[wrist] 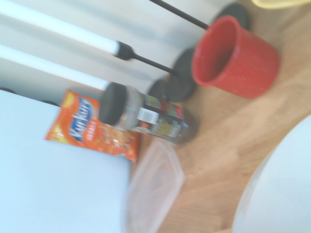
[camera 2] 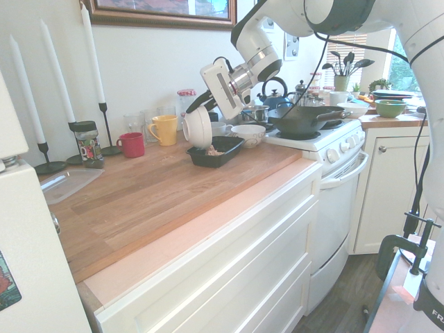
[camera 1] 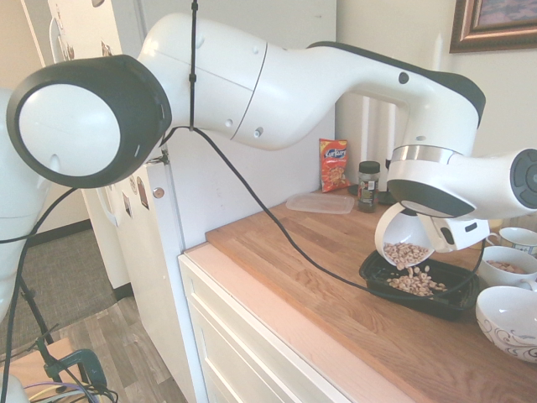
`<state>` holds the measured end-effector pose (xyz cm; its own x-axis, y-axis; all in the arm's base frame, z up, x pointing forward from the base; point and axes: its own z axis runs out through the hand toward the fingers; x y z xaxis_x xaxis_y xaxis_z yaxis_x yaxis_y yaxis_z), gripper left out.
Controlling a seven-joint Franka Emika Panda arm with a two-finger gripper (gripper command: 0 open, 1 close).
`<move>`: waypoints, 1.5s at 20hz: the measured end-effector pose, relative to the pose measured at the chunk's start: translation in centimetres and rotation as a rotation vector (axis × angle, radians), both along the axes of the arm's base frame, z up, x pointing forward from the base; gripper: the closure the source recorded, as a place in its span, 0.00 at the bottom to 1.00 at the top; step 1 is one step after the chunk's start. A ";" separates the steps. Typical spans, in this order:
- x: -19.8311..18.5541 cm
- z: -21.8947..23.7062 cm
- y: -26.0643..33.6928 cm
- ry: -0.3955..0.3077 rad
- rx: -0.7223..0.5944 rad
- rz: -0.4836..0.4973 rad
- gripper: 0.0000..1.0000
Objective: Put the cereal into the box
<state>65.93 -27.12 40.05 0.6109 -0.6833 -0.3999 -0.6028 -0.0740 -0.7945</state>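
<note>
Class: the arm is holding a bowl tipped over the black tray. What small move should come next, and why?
Probably tip the white bowl a little further. Cereal still sits at its lip while some already lies in the box directly below, so more tilt should empty it.

Gripper (camera 2: 205, 104) fingers hidden behind bowl (camera 2: 198, 127)

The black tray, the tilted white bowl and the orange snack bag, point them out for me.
black tray (camera 1: 457, 302), first exterior view, its front wall.
white bowl (camera 2: 198, 128), second exterior view, its outer side.
orange snack bag (wrist: 90, 126), wrist view, its printed front.
</note>
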 end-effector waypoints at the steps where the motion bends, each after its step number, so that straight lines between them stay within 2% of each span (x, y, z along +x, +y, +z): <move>1: 0.0 0.1 0.0 -0.006 0.005 0.000 1.00; 7: 0.0 0.5 0.0 -0.057 0.060 0.006 1.00; 15: -0.6 -1.0 -1.4 -0.061 0.111 -0.007 1.00; 24: -0.8 -3.2 -2.2 -0.105 0.213 -0.009 1.00; 30: -1.3 -3.8 -3.2 -0.128 0.217 -0.004 1.00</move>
